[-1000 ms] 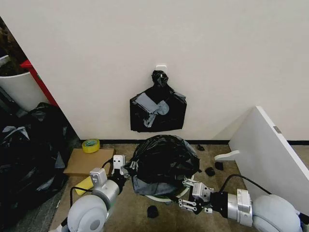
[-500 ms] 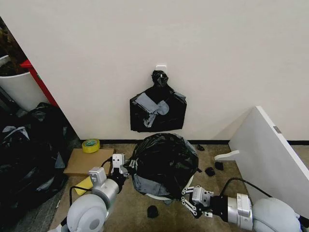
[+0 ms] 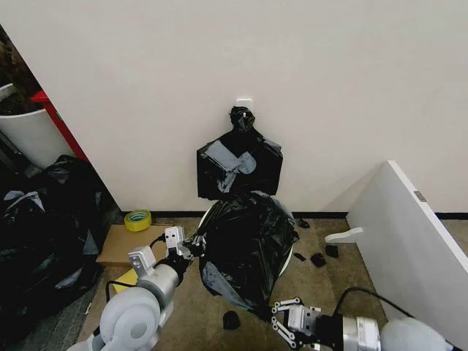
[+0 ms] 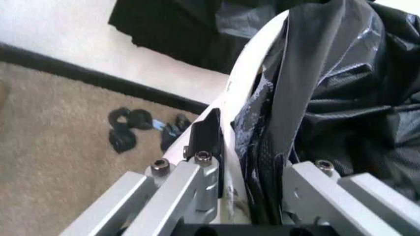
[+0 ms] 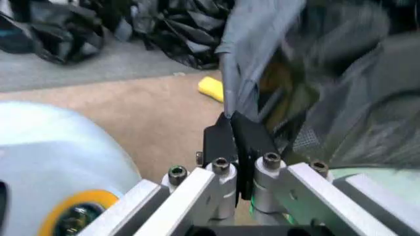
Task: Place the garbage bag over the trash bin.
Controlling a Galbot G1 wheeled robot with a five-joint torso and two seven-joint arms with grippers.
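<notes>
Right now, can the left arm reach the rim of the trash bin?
Probably yes. The left pincer is already at the trash bin, its fingers straddling the pale rim with the garbage bag pinched there. Nothing stands between them.

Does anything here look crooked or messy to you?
Yes. The bin is standing upright, but the bag is draped loosely over it. The left gripper pinches bag and rim; the right gripper sits low by the bag's hem. Black scraps litter the carpet.
</notes>
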